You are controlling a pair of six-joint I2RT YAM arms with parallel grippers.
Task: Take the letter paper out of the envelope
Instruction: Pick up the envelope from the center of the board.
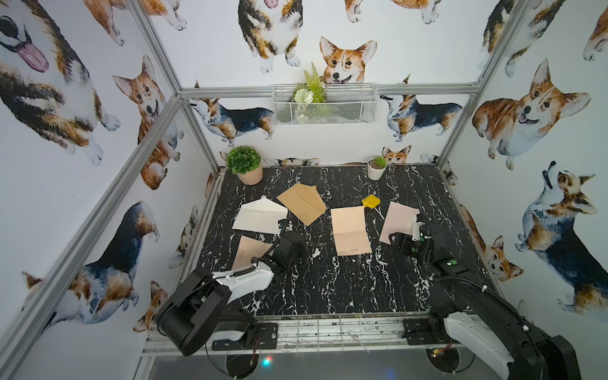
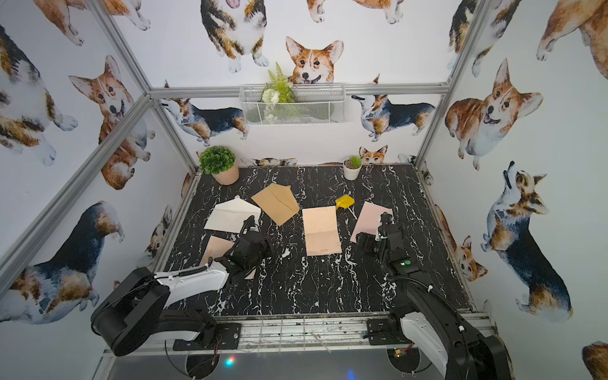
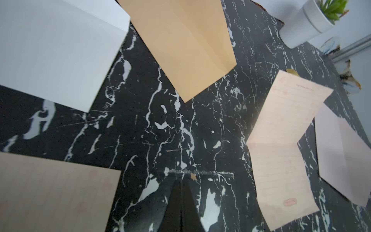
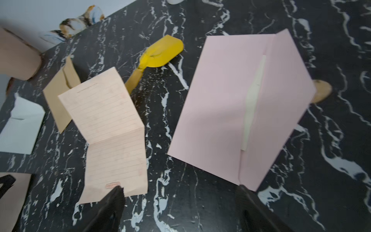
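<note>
Black marble desk (image 1: 329,289), corgi wallpaper (image 1: 345,62) all round. Over at 9 o'clock the left claw (image 3: 181,182) is pinched tight on nothing, above bare marble. Across at 2 o'clock lies the pink envelope (image 4: 230,104), long axis near 12-to-6, flap apparently out toward 3. A pale sliver of letter paper (image 4: 253,96) peeks along the mouth. It looks light, floppy and easily creased, so that exposed edge is the place to pinch. Spread wide, the right claw (image 4: 179,187) hangs by the near corner, gripping nothing.
</note>
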